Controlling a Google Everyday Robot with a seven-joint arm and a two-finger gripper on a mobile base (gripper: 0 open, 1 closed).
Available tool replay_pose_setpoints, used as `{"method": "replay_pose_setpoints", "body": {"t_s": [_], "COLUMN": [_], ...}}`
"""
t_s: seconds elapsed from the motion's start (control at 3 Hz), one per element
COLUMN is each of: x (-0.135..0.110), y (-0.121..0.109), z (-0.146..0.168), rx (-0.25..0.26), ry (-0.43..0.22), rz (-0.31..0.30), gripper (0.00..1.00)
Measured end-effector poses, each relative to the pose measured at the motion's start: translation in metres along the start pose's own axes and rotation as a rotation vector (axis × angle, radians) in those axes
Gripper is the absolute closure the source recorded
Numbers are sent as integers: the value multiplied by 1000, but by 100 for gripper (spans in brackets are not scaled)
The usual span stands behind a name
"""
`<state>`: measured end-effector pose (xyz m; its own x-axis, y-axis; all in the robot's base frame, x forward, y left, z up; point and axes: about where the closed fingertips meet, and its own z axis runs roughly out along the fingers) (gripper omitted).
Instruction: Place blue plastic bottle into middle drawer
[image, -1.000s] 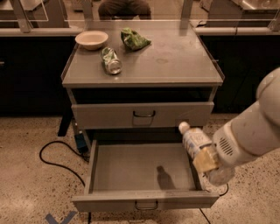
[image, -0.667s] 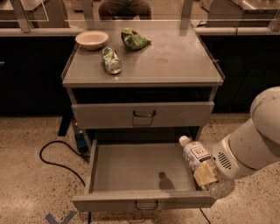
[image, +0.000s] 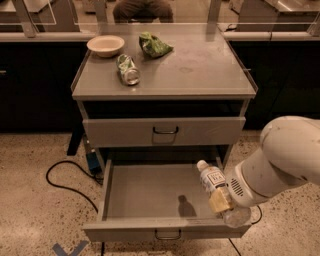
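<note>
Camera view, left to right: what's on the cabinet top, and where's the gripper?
White bowl → crushed can → crumpled green bag. Further right and lower, the gripper holds the blue plastic bottle over the right side of the open middle drawer.

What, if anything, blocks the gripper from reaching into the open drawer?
Probably nothing: the gripper, holding the blue plastic bottle, hangs over the right side of the pulled-out middle drawer, with nothing visible between them.

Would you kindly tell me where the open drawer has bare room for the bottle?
The wide grey metal middle drawer has bare floor from its left wall past centre. Its right edge is crowded: the hand, gripping the small clear blue plastic bottle, hangs there.
</note>
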<state>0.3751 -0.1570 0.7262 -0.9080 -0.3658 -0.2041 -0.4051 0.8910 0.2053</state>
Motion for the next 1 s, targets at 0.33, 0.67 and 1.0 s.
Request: {"method": "replay_pose_setpoints", "body": {"t_s": [0.33, 0.67, 1.0], "x": [-37, -36, -34], "y": [15, 15, 10], "z": [76, 76, 94], "rx": [-37, -38, -47], "ry": [-29, -27, -12], "rz": [-10, -10, 18], "gripper": [100, 100, 100]}}
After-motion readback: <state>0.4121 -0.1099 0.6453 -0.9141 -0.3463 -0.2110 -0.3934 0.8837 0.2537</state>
